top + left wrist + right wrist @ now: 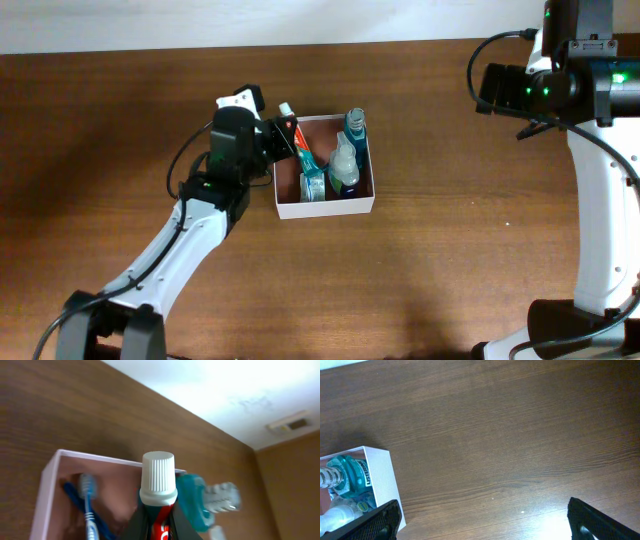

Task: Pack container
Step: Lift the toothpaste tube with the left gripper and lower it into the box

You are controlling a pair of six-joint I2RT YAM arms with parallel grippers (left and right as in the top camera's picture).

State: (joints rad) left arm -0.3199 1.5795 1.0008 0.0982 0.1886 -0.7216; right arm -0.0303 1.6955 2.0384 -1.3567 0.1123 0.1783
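Observation:
The container (325,208), a white-walled box with a reddish-brown interior, sits mid-table. It holds a teal mouthwash bottle (354,125), a clear bottle (344,168) and a blue toothbrush (312,186). My left gripper (283,137) is at the box's left rim, shut on a red and green toothpaste tube (300,150) with a white cap (158,477). The tube is held tilted above the box. In the left wrist view my fingers (160,527) pinch the tube below the cap, with the box wall (45,490) and the toothbrush (89,505) beyond. My right gripper (482,520) is open and empty, far right of the box (382,480).
The brown wooden table (470,250) runs to a white wall at the back. The right arm's base and cables (600,200) stand at the right edge. The left arm (170,250) stretches from the front left toward the box.

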